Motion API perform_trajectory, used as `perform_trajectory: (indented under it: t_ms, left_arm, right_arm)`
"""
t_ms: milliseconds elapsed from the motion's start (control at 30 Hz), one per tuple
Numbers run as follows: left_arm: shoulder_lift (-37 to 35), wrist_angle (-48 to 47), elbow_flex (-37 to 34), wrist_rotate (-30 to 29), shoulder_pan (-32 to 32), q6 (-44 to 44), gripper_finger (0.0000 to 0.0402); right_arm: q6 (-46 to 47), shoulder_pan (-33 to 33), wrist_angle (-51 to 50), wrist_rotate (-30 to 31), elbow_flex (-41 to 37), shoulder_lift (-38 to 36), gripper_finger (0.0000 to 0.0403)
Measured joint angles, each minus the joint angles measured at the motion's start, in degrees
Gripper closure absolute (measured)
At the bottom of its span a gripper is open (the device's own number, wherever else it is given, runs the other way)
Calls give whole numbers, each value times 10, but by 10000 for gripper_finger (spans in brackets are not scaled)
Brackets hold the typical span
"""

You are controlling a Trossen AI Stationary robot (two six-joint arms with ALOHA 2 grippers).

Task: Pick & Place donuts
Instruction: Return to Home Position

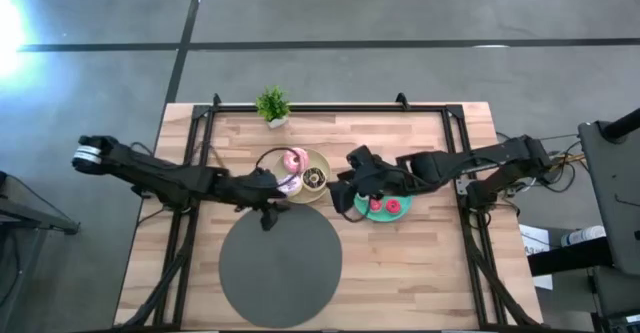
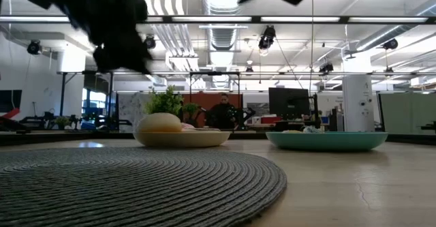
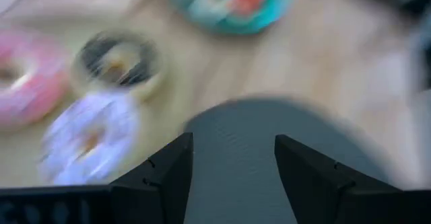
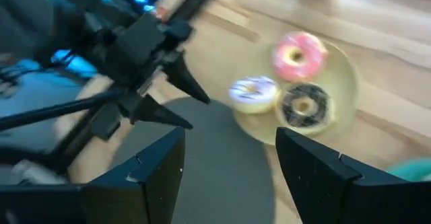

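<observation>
Scanning the high view first: finds the left gripper (image 1: 270, 209) at picture centre, just below the beige plate (image 1: 320, 160), over the upper edge of the grey mat (image 1: 280, 268); finds the right gripper (image 1: 347, 180) right of that plate, beside the teal plate (image 1: 384, 218). Counts three big donuts on beige: pink donut (image 1: 296, 159), lilac donut (image 1: 289, 182), dark-frosted donut (image 1: 314, 179); tiny red donuts (image 1: 377, 205) on teal. Dropping to the low view: catches only a pale dome above the beige rim, left of centre. Switching to the left wrist view: shows fingers (image 3: 165, 177) spread, clutching nothing. Right wrist view: same, parted and empty; picks out white-blotched pink icing, dark icing round a tan hole. Watch the retreat, probably the step in hand: risks knocking the two close-set grippers together, or clipping the rim and scattering rings.
</observation>
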Motion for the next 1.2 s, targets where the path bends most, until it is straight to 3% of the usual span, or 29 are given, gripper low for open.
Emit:
perform_trajectory:
  t_ms: [200,333,500,600,700,733,833,933,1100,1200]
  left_arm:
    - [-105,75,-18,48,-25,-5,218]
    - [-156,111,-72,61,-25,-48,218]
    - [-208,171,-164,62,-25,-166,218]
    - [-244,174,-193,62,-24,-233,218]
    - [-279,176,-214,85,-24,-361,218]
    - [-288,193,-219,85,-25,-357,218]
    - [-313,292,-223,110,-30,-254,218]
    - [-329,375,-217,162,-22,-175,218]
    - [-352,374,-220,198,14,-117,218]
    - [-360,356,-224,250,55,-93,218]
  right_arm:
    - [-79,29,57,0,-17,-38,179]
    - [-60,34,84,15,-87,-66,179]
    - [-16,37,192,35,-233,-109,179]
    - [10,37,180,34,-285,-141,179]
    - [98,36,164,21,-315,-184,179]
    - [95,42,177,27,-323,-197,179]
    - [-86,76,323,31,-342,-229,179]
    - [-206,80,457,7,-372,-265,179]
    - [-230,48,551,-24,-476,-330,179]
    - [-234,27,639,-54,-543,-374,179]
